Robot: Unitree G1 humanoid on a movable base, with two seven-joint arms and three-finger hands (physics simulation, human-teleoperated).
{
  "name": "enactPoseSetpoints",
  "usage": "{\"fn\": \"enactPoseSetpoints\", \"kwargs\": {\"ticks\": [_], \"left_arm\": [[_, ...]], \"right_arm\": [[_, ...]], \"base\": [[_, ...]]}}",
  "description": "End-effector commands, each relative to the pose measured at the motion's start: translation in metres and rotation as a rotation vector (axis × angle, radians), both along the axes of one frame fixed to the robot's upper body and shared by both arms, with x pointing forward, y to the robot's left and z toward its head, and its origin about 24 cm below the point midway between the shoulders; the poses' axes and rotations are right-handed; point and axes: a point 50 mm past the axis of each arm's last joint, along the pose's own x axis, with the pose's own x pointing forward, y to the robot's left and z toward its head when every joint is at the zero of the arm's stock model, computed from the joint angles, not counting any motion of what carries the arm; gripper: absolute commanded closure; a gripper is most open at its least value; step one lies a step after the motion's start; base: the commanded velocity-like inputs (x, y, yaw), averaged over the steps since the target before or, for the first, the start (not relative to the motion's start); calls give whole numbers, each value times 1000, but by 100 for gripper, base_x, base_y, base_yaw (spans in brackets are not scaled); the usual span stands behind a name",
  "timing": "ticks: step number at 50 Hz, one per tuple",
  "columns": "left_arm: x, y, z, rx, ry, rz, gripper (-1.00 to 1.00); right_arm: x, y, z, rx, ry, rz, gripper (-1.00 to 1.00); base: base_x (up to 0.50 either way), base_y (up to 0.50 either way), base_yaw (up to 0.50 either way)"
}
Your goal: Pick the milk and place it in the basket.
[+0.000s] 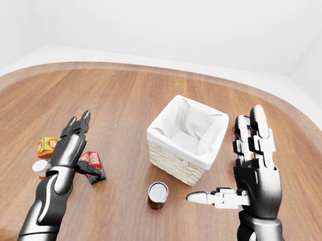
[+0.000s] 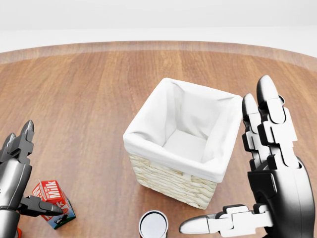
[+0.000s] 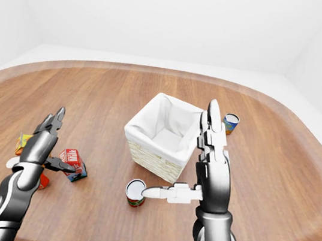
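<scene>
Your left hand point(image 1: 72, 144) hovers open, its thumb apparently touching the milk point(image 2: 53, 203); your right hand point(image 1: 249, 170) stands open beside the basket point(image 2: 177, 144).

Milk carton point(image 2: 52, 204): one, touching the left thumb. Basket point(image 1: 184, 137): one, cloth-lined, left of the right fingers. Cans: two, one point(image 1: 158, 194) just left of the right thumb tip, one blue point(image 3: 230, 123) beyond the right fingertips. Orange carton point(image 1: 46, 147): one. White-capped container point(image 1: 40, 168): one.
</scene>
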Motion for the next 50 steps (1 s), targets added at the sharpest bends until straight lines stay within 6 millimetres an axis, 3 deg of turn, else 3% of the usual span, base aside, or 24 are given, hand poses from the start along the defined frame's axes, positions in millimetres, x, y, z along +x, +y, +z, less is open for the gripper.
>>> {"fn": "enactPoseSetpoints", "kwargs": {"ticks": [1, 17, 41, 50], "left_arm": [[9, 9, -14, 17, 39, 40, -100], [24, 27, -39, 49, 128, 118, -100], [25, 13, -50, -5, 201, 59, -100], [29, 15, -66, 4, 270, 87, -100]], "right_arm": [[-1, 0, 1, 5, -5, 0, -100], [-1, 0, 1, 7, -4, 2, -100], [-1, -3, 5, 23, -13, -11, -100], [-4, -4, 7, 29, -21, -14, -100]], "base": [[0, 0, 0], [0, 0, 0], [0, 0, 0], [0, 0, 0]]}}
